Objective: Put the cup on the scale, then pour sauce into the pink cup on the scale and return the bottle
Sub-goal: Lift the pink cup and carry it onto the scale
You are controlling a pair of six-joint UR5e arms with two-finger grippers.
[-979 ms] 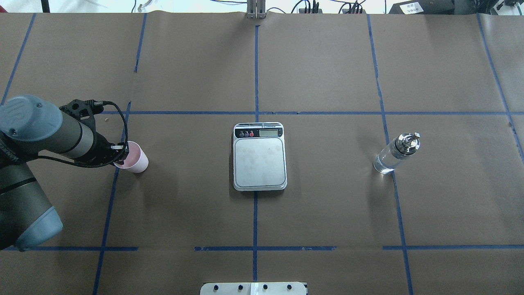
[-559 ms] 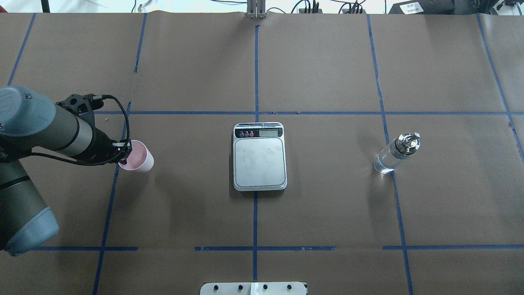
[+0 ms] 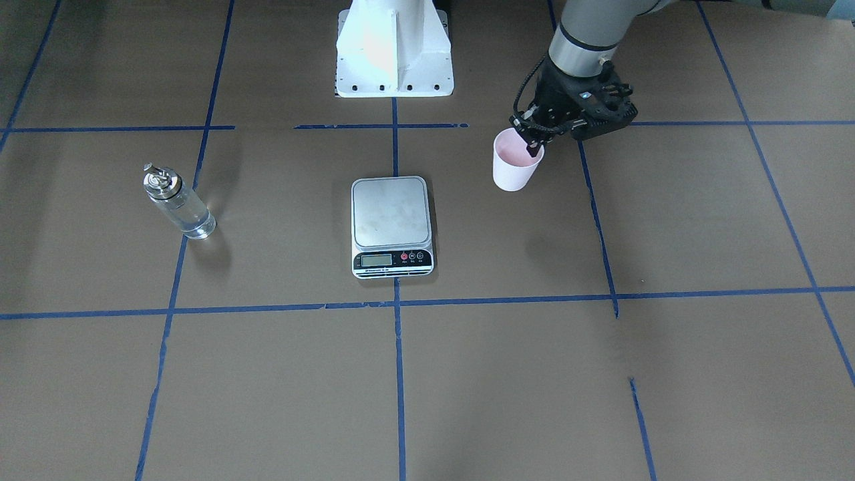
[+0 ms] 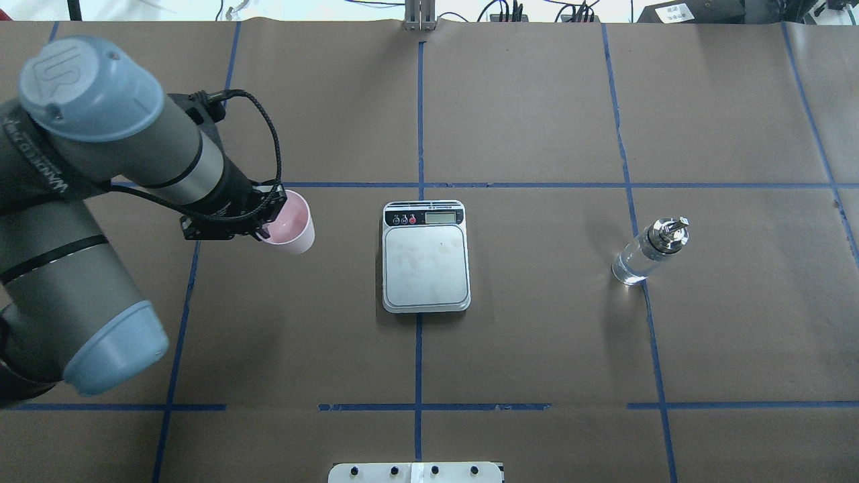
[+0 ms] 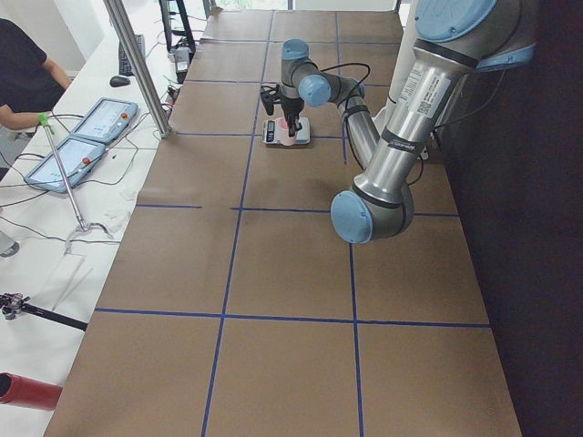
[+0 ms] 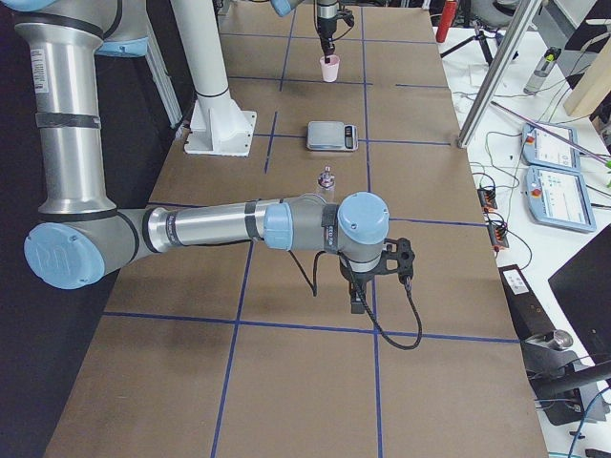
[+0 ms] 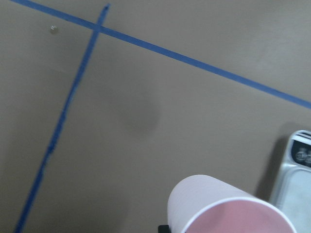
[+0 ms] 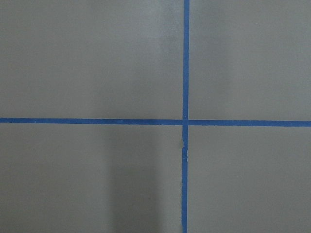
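Right now the left tool (image 3: 534,141) is clamped on the rim of the cup (image 3: 516,164). As far as I can make out, one finger is inside the pink mouth and the other against the outer wall. I reckon that rim hold is chosen to leave the base free, so the cup can be set flat on something.

The cup hangs upright, clear of the desk (image 3: 668,220), with its shadow lying well apart from it on the brown paper. It is on the robot's left of the scale (image 3: 391,212), near it but not over it. The steel platform is bare and the display faces away from the robot, so I judge the first step to be under way and not finished.

The bottle (image 3: 177,204) stands upright on the robot's right side, on a line of blue tape (image 3: 200,80), well apart from the scale. Nothing touches it. The sauce (image 3: 195,226) in it looks clear as water.

The right tool (image 6: 358,301) points down over the desk's right end, far from everything. I cannot tell whether its fingers are apart or together. It seems parked out of the way until the pouring step.

Counting up, there is one cup, one scale, one bottle, and two arms with one tool each.
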